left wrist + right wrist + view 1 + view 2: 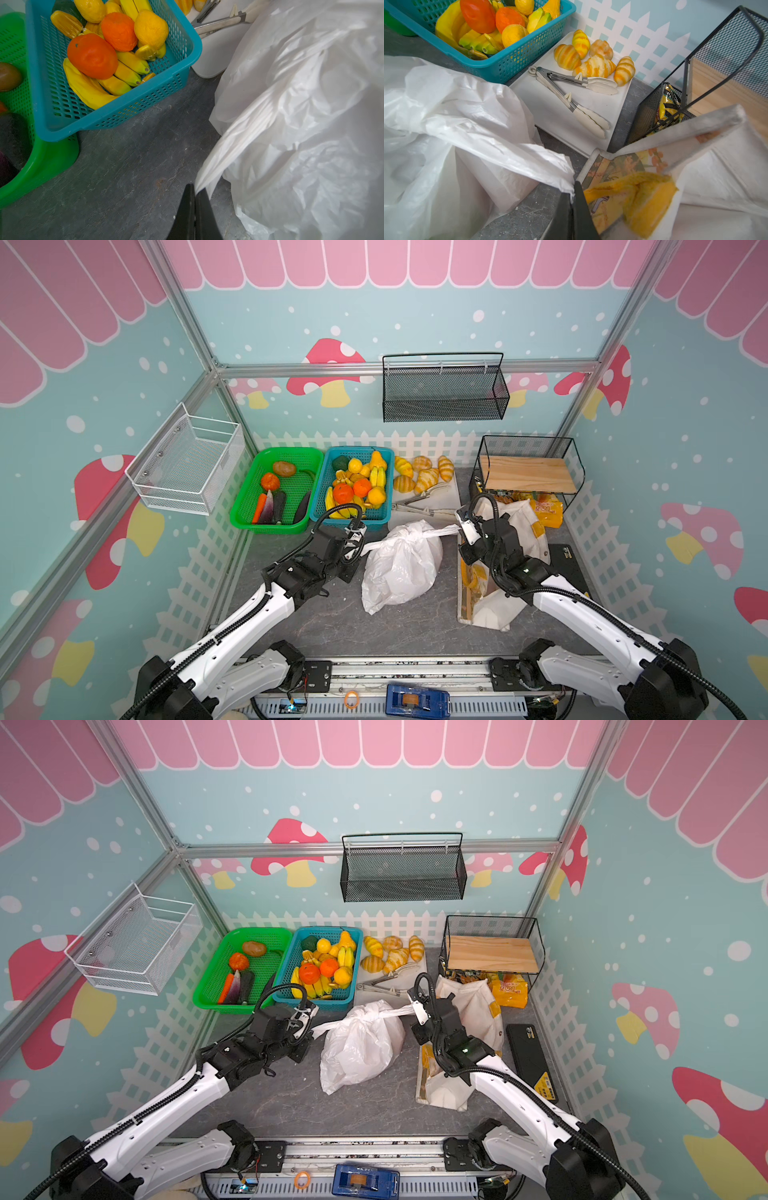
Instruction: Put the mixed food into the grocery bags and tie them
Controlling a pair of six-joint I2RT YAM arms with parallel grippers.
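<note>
Bag: thin, crinkly white plastic bag (401, 568), bulging, gathered into a knot at its far end; contents hidden
Place: middle of the grey table (332, 626), near the blue basket (116, 122), beside the tote (490, 612)
Axis: body runs from the knot toward the near edge; handle strips stretched sideways
Left gripper (195, 188): clamped on the left strip
Right gripper (574, 185): clamped on the right strip

At the back I see a green basket (266, 529) with vegetables (270, 482) and, just beside it, a teal basket (389, 489) full of fruit (361, 487). To the right of it lies a white tray (550, 116) with five croissants (593, 66) and two tongs (572, 106). A black wire rack (519, 445) carries a wooden board (528, 475).
</note>
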